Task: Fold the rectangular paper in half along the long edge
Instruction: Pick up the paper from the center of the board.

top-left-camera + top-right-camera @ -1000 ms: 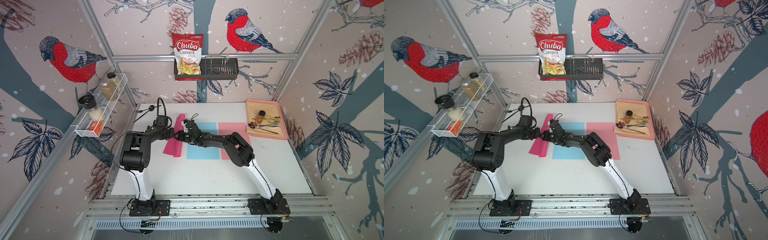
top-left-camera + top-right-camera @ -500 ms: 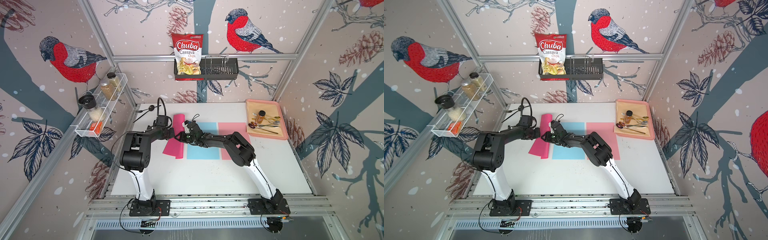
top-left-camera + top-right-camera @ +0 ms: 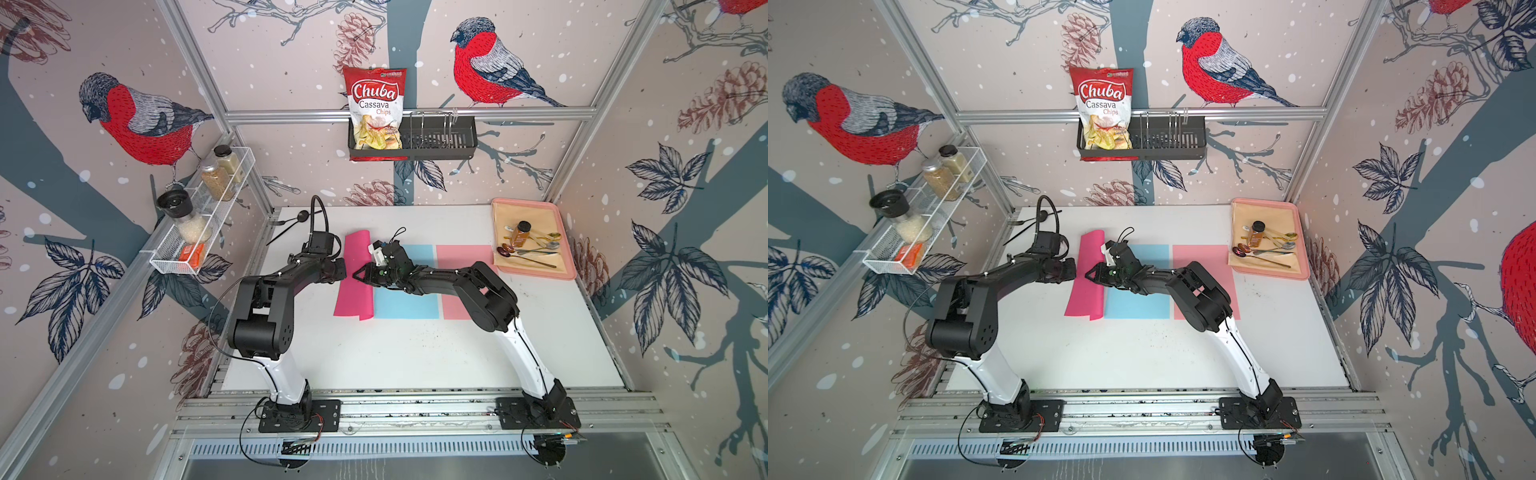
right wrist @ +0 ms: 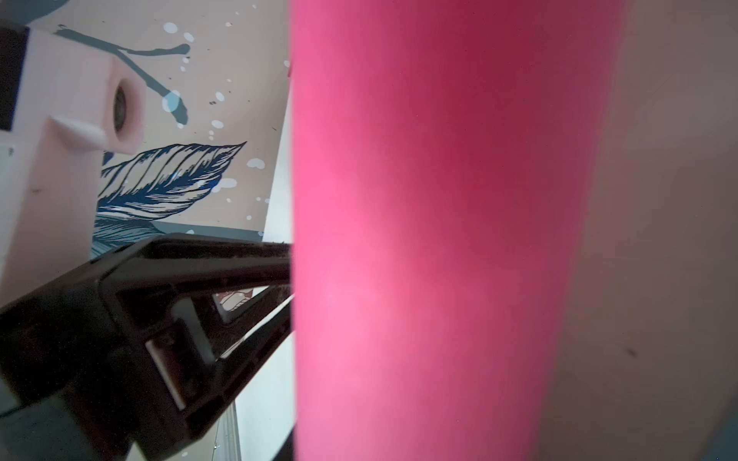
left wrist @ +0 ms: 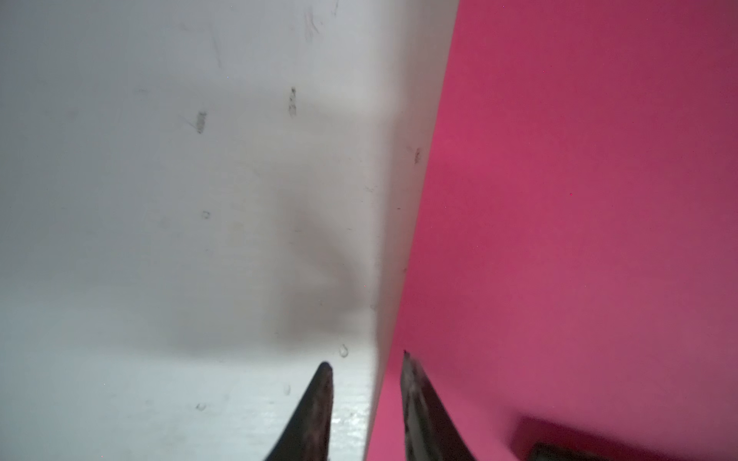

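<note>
The magenta rectangular paper point(image 3: 353, 299) point(image 3: 1084, 299) lies on the white table, doubled over into a narrow strip with a loose curl along its right side. My left gripper point(image 3: 344, 270) point(image 3: 1075, 270) is at the strip's left edge. In the left wrist view it point(image 5: 366, 359) stands open, with the paper's point(image 5: 579, 199) edge running between the fingertips. My right gripper point(image 3: 355, 275) point(image 3: 1087, 275) reaches over the strip from the right. The curved paper point(image 4: 439, 239) fills the right wrist view and hides the right jaws. The left gripper's fingers point(image 4: 239, 259) show there, meeting the paper's edge.
A blue sheet point(image 3: 407, 299) and a pale pink sheet point(image 3: 461, 257) lie flat just right of the magenta one, under the right arm. A peach tray point(image 3: 536, 272) with a jar and spoons sits back right. A wire shelf point(image 3: 199, 232) hangs on the left wall.
The left gripper was shut and has now opened at the paper's left edge. The right gripper has moved a little to the right, and the raised flap has come further over.
</note>
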`<state>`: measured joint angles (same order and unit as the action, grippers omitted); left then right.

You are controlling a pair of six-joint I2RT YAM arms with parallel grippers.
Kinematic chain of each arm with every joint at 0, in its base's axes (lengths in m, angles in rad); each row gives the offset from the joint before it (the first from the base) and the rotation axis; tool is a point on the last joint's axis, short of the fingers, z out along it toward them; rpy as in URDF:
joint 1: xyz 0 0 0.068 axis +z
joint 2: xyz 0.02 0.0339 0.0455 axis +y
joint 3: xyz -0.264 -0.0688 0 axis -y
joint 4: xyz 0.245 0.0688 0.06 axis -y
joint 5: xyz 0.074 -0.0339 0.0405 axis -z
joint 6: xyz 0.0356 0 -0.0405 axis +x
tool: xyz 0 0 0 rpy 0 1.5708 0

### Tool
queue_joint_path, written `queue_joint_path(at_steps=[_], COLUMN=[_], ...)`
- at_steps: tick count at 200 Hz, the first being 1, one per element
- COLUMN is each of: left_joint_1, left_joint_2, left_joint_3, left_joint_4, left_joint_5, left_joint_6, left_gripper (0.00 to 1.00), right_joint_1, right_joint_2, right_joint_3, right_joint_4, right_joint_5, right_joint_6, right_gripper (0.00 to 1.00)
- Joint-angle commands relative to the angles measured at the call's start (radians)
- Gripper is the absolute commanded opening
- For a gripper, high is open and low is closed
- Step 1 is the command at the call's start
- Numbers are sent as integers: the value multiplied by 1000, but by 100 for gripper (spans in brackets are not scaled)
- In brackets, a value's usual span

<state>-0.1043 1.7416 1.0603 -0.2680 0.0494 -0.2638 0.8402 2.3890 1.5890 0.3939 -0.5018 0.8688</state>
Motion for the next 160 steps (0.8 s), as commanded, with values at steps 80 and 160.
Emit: queue_joint_path(at_steps=[80, 160], left_joint_1=[73, -39], left_joint_2=[-449, -571], left_joint_3=[-117, -236], left_joint_4=[324, 569], left_joint_5=[173, 343], left_joint_6=[-116, -232], left_gripper=[25, 24], right_joint_1=[-72, -159], right_joint_2=[-300, -714], right_joint_3=[-290, -463], right_joint_4=[420, 114], right_joint_5=[-356, -408], right_joint_6=[120, -69], right_gripper=[29, 30])
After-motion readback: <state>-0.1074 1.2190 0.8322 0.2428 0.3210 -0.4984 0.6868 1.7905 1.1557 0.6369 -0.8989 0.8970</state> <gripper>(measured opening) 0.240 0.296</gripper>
